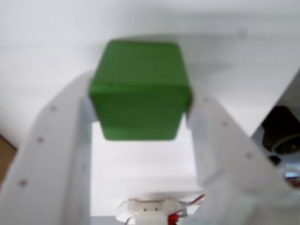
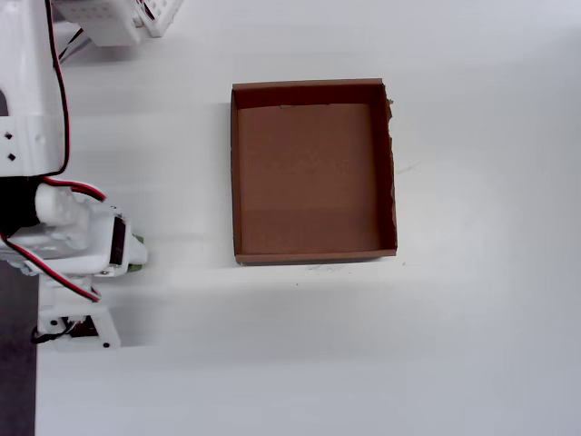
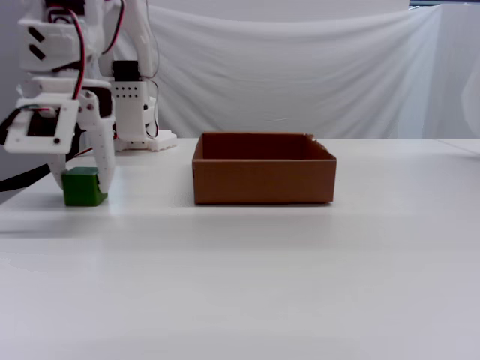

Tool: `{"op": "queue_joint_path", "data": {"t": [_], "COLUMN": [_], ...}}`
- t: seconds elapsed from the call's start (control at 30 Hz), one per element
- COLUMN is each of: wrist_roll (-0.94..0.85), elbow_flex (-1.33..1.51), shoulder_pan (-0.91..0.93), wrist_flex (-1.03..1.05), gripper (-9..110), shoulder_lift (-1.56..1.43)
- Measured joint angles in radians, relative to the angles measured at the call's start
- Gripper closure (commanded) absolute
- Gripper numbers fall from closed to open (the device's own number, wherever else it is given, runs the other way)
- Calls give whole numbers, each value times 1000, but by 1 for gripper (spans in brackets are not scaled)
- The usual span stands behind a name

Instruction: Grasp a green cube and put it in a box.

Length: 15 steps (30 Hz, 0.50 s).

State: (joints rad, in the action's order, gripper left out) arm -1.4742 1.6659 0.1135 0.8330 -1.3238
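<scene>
The green cube (image 1: 139, 89) fills the middle of the wrist view, with a white finger pressed against each of its sides. My gripper (image 1: 140, 101) is shut on it. In the fixed view the green cube (image 3: 82, 187) rests on the white table at the far left, between the fingertips of the gripper (image 3: 81, 182). From overhead only a green sliver of the cube (image 2: 137, 245) shows beside the arm, which hides the fingers. The box (image 2: 234, 173), a shallow brown cardboard tray, stands empty to the right of the cube; its front wall (image 3: 262, 181) faces the fixed camera.
The arm's white base (image 3: 136, 105) stands behind the cube, at the table's back left. A white cloth (image 3: 300, 67) hangs behind the table. In the overhead view a dark strip (image 2: 14, 363) marks the table's left edge.
</scene>
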Motion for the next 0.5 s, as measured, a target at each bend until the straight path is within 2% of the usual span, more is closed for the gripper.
{"op": "queue_joint_path", "data": {"t": [0.5], "wrist_roll": [9], "elbow_flex": [-187], "shoulder_pan": [-15], "wrist_flex": [198], "gripper": [89], "shoulder_lift": [3]}}
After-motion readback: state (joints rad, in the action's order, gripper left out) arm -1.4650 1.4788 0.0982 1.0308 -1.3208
